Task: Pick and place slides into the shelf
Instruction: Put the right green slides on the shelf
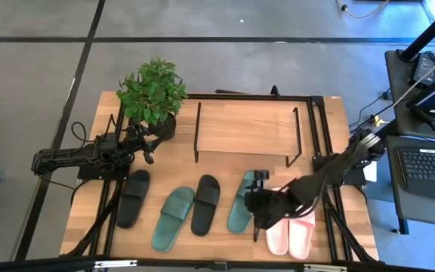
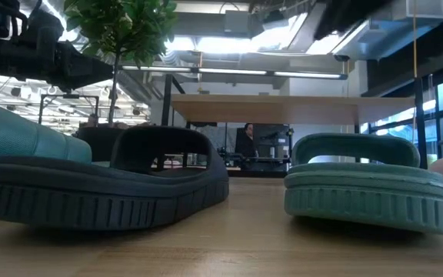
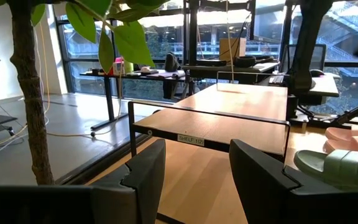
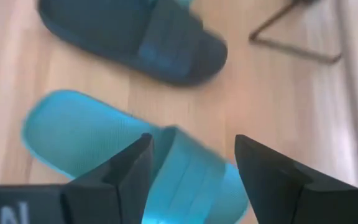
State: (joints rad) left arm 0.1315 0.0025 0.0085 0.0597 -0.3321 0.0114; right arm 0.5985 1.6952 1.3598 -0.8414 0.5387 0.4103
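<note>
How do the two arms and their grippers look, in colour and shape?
Both arms are dark, almost black, slim and jointed, with cables along them. The left gripper has two broad, flat, matte dark fingers with stepped edges. The right gripper has the same dark fingers, with white lettering on its body.

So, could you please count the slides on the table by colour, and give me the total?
Black slides: 2
Dark green slides: 2
Pale pink slides: 2
Total: 6 slides, all lying on the table in front of the shelf, none on it yet.
</note>
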